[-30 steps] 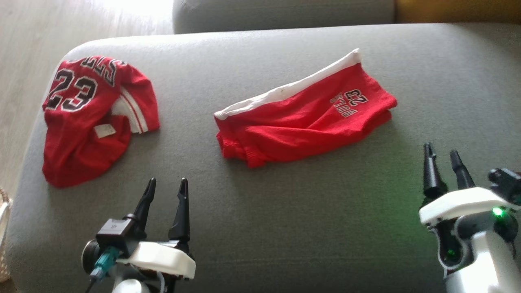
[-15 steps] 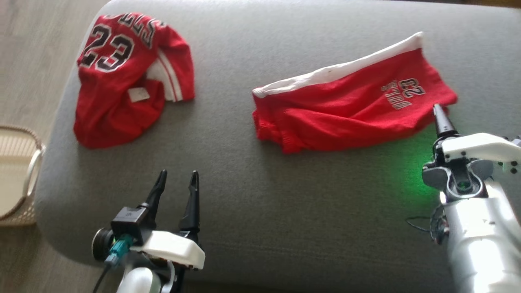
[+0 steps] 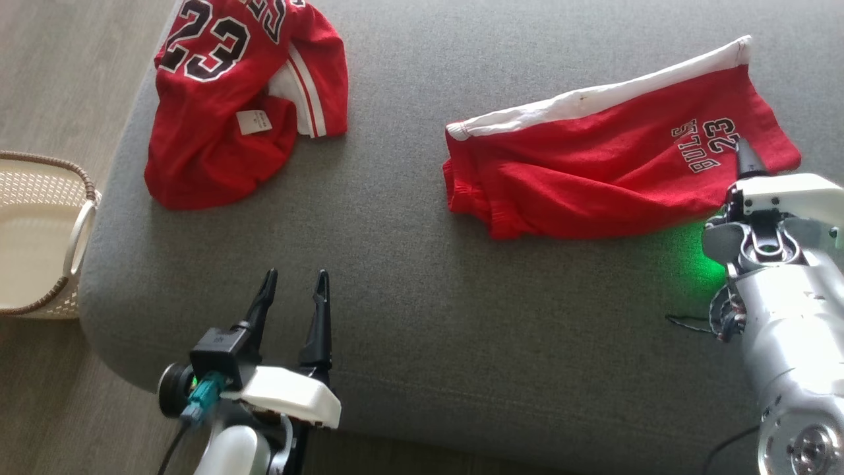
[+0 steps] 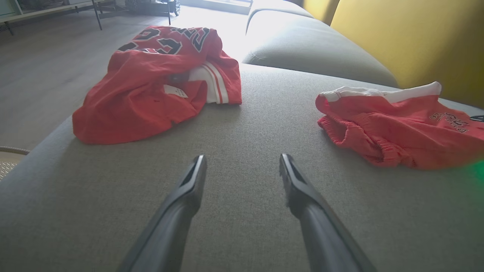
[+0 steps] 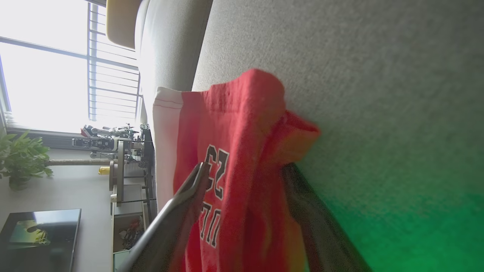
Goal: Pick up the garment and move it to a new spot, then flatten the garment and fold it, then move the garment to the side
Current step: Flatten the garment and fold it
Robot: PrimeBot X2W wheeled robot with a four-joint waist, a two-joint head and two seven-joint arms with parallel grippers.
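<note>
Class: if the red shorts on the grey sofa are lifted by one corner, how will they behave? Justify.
Probably floppy: the red shorts lie creased and folded, so they should droop from a corner. Likely light: thin fabric lying nearly flat. Pushed, they would probably bunch rather than slide on the textured grey sofa.

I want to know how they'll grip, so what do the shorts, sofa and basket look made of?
Shorts: soft matte red knit, likely cotton jersey; it creases softly and the hem looks gathered.
Sofa: grey woven upholstery, matte, with fine visible grain.
Basket: cream, probably plastic; perforated wall, brown braided-looking rim.
</note>
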